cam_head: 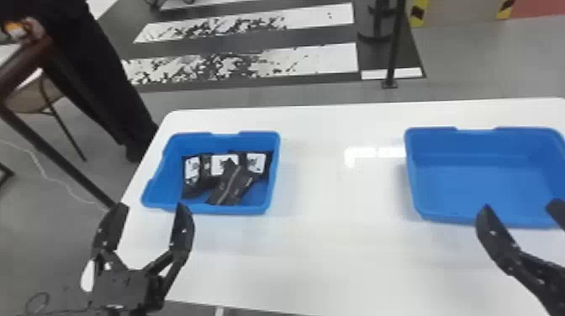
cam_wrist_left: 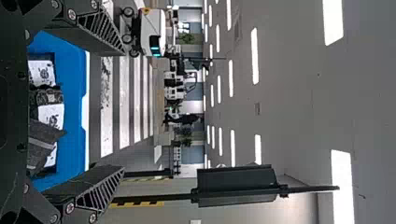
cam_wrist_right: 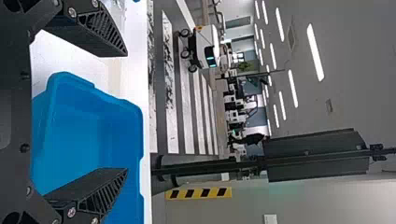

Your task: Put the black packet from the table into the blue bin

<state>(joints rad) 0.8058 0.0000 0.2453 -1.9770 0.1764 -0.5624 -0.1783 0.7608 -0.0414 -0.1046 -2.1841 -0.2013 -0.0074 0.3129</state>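
Note:
In the head view my left gripper (cam_head: 148, 227) stands open in front of the left blue bin (cam_head: 273, 176), its fingers wide apart with nothing between them. Several black packets (cam_head: 231, 185) with white labels lie inside that bin, one resting across the others. My right gripper (cam_head: 521, 212) is open at the near side of the right blue bin (cam_head: 475, 180), which holds nothing. The left wrist view has the left gripper (cam_wrist_left: 124, 109) open, with packets (cam_wrist_left: 42, 142) in the bin beyond. The right wrist view has the right gripper (cam_wrist_right: 127, 112) open beside the right bin (cam_wrist_right: 84, 135).
Both bins stand on a white table (cam_head: 336, 239), with a wide gap of table between them. Past its far edge are a striped floor mat (cam_head: 311, 63) and a dark post (cam_head: 395, 46). A brown frame (cam_head: 54, 155) stands on the floor at the left.

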